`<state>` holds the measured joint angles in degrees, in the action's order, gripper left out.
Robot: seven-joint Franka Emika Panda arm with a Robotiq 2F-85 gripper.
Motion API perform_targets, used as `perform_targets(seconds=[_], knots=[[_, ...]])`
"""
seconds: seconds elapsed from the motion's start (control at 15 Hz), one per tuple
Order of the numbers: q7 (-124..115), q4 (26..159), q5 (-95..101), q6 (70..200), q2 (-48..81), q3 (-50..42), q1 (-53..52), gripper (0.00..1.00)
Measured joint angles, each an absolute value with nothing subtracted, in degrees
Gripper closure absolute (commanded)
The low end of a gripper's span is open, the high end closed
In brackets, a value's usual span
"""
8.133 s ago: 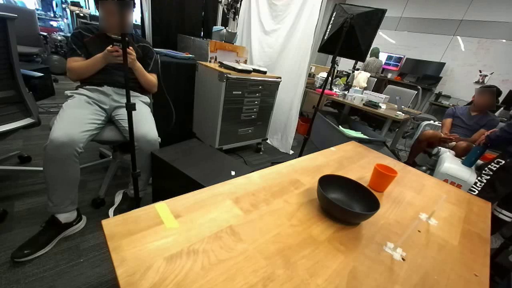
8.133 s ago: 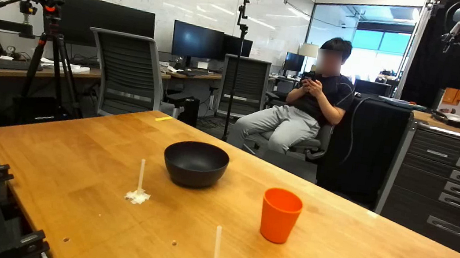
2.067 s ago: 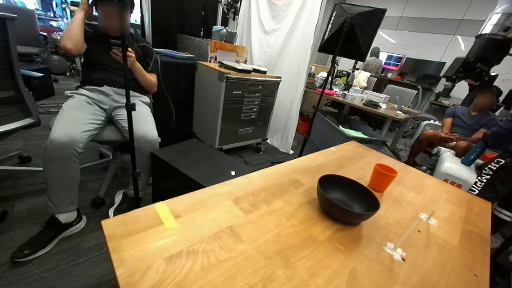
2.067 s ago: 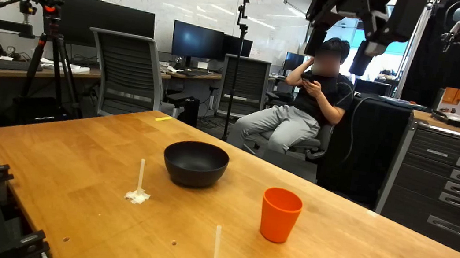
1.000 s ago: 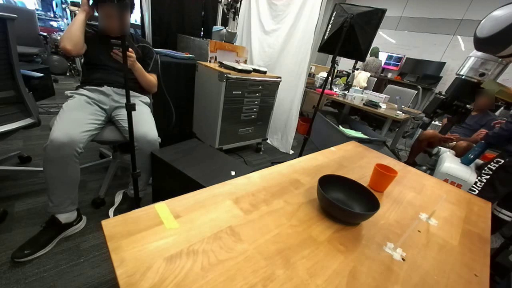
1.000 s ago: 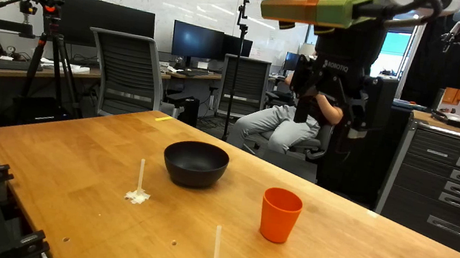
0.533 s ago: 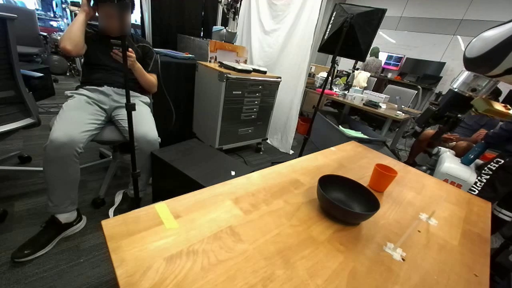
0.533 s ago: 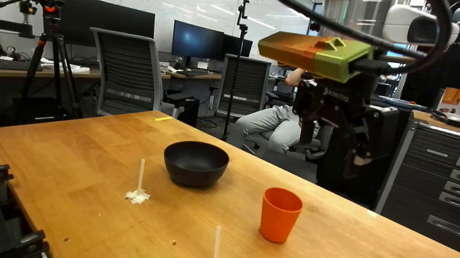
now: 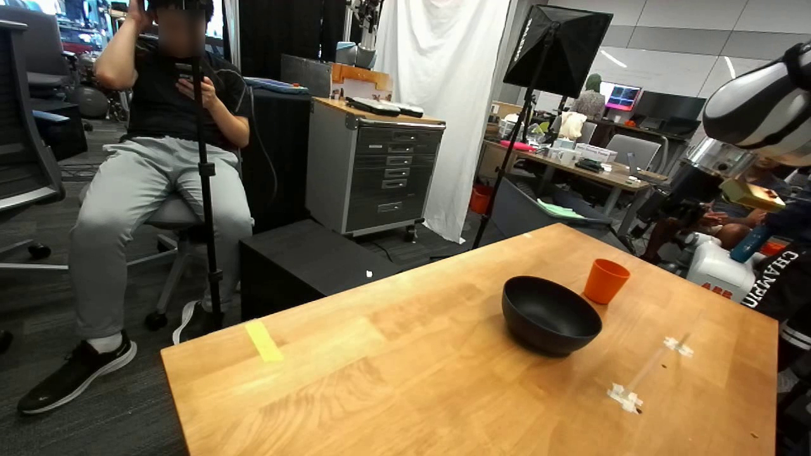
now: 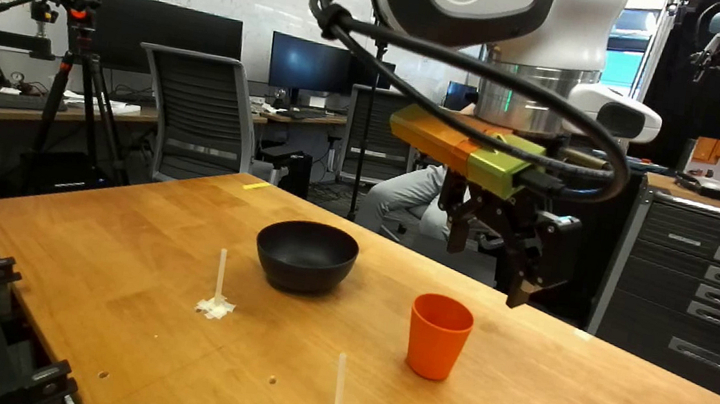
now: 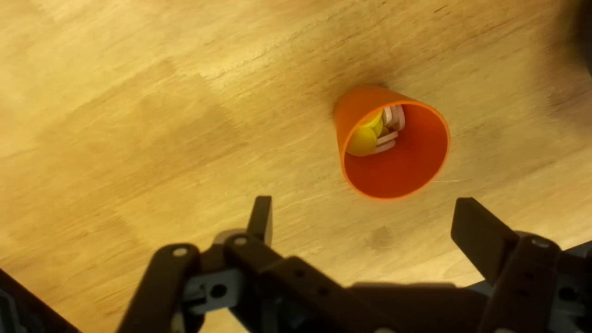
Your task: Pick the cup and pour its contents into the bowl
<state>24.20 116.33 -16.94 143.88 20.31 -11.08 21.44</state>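
The orange cup [image 10: 432, 350] stands on the desk [image 10: 133, 283] near the black bowl [image 10: 302, 274] and apart from it, with wood showing between the two. It is upright in both exterior views: the long axis runs vertically, narrower base down, round mouth facing up. The wrist view looks into it at a slant, and its contents [image 11: 366, 140], yellow and pale pinkish flat pieces, lie toward the bottom.

Relative to the gripper [image 11: 364, 203], the cup sits lower and on the bowl's side; the gripper hangs raised, farther from the bowl than the cup is. Its fingers [image 11: 471, 226] point downward and are spread wide, holding nothing. In the wrist view the gap between them looks broader than the cup's mouth, and the cup appears just beyond the tips, within that span.

Two thin pale sticks [image 10: 221, 274] rise from the desk, one near the bowl, the other farther from it.
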Motion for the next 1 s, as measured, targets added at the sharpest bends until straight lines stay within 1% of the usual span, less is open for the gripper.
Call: perform_targets(seconds=[0.93,1.0], knots=[[24.95,111.92,-16.94,145.68,30.11,-7.13,24.81,0.00],[24.95,111.61,-16.94,145.68,30.60,-6.86,24.81,0.25]])
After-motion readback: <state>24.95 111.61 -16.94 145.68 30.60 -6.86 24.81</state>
